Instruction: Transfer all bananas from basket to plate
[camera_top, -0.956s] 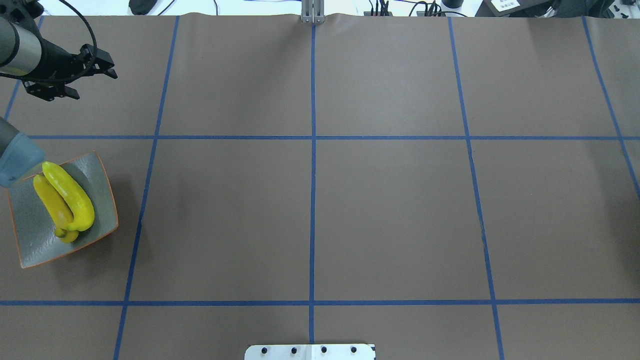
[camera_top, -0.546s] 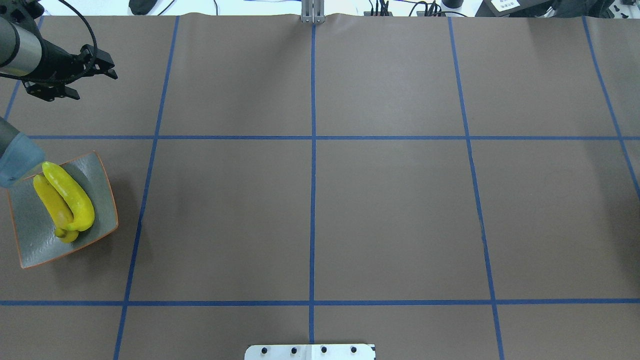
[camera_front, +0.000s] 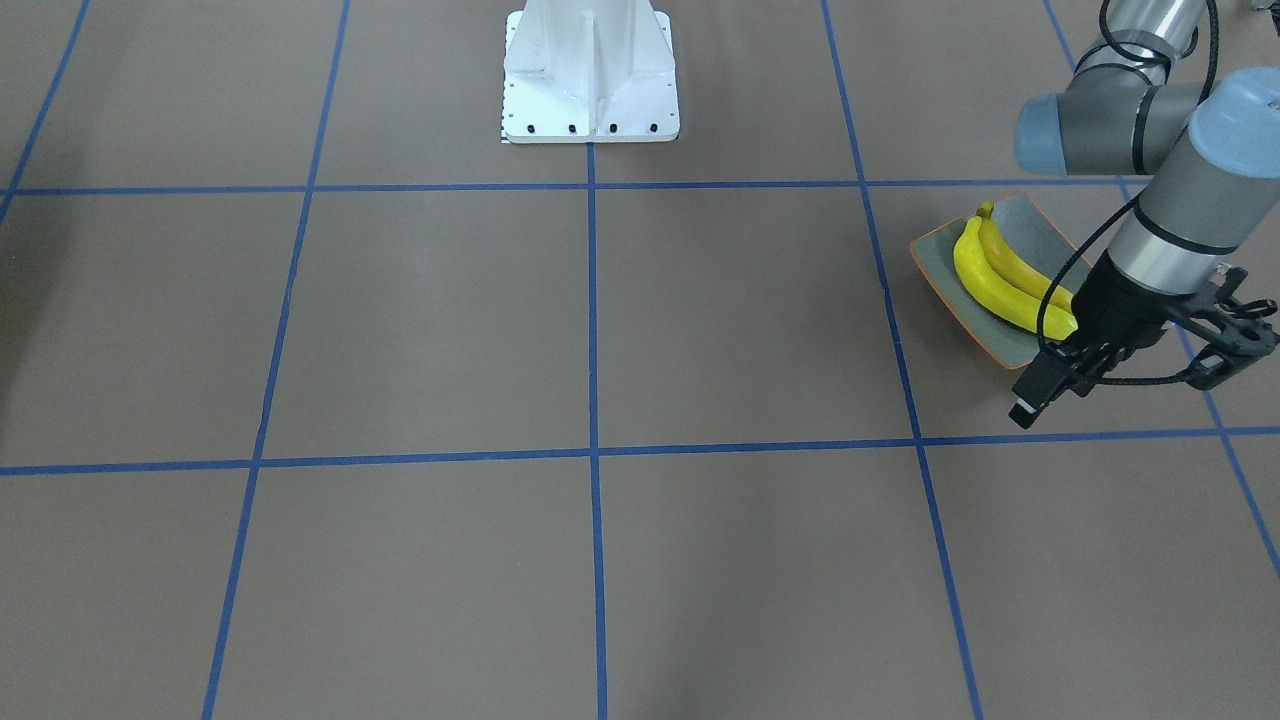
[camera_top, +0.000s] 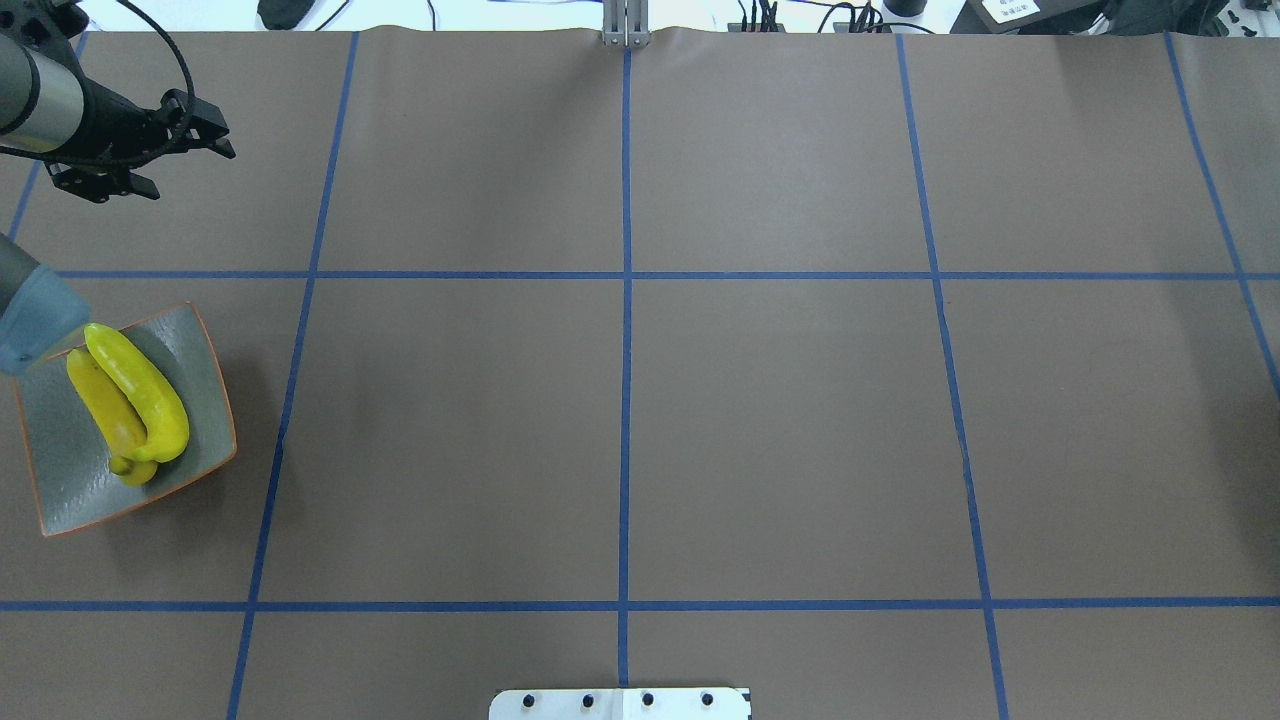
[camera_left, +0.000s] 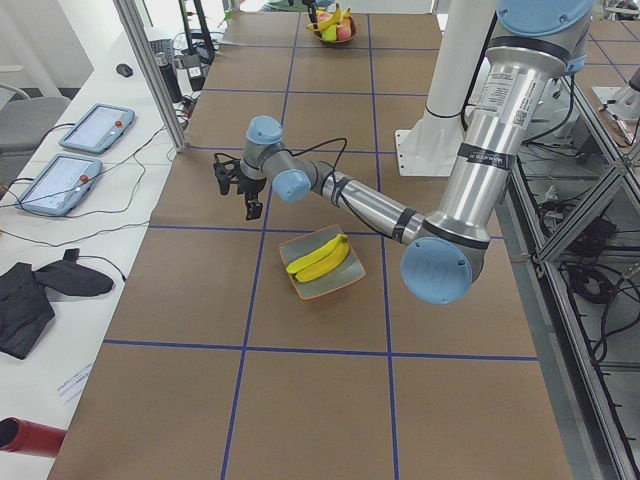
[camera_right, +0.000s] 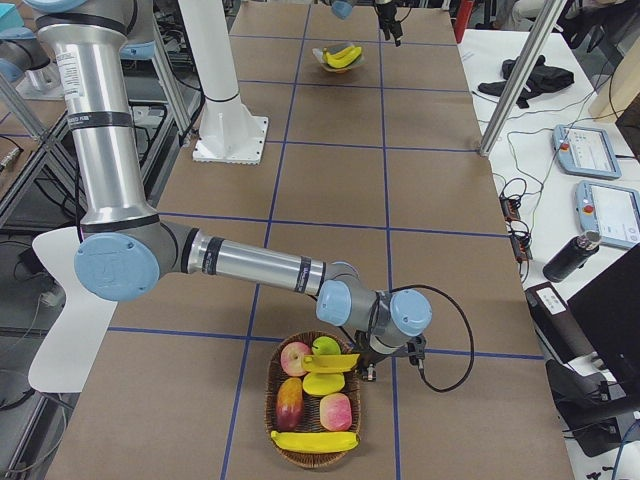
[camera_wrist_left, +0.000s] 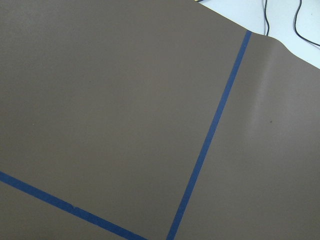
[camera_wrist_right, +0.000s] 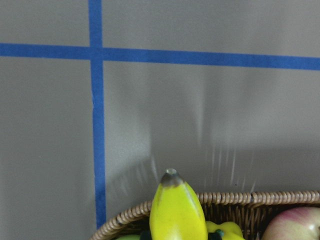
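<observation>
Two yellow bananas (camera_top: 140, 395) lie side by side on the grey-green plate (camera_top: 190, 340) at the table's left edge; they also show in the front view as bananas (camera_front: 990, 275) on the plate (camera_front: 1040, 235). My left gripper (camera_top: 192, 172) hovers open and empty beyond the plate. The wicker basket (camera_right: 300, 450) shows in the exterior right view with a banana (camera_right: 330, 362) on top and another banana (camera_right: 315, 440) at its near rim. My right gripper (camera_right: 372, 368) is at the basket's far rim; I cannot tell its state. The right wrist view shows a banana tip (camera_wrist_right: 175, 205) over the basket rim (camera_wrist_right: 250, 197).
Apples and other fruit (camera_right: 337, 410) fill the basket around the bananas. The robot's white base (camera_front: 590, 70) stands at the table's middle edge. Brown table covering with blue tape lines (camera_top: 625, 300) stretches between plate and basket. Tablets and cables lie on the side bench (camera_left: 80, 170).
</observation>
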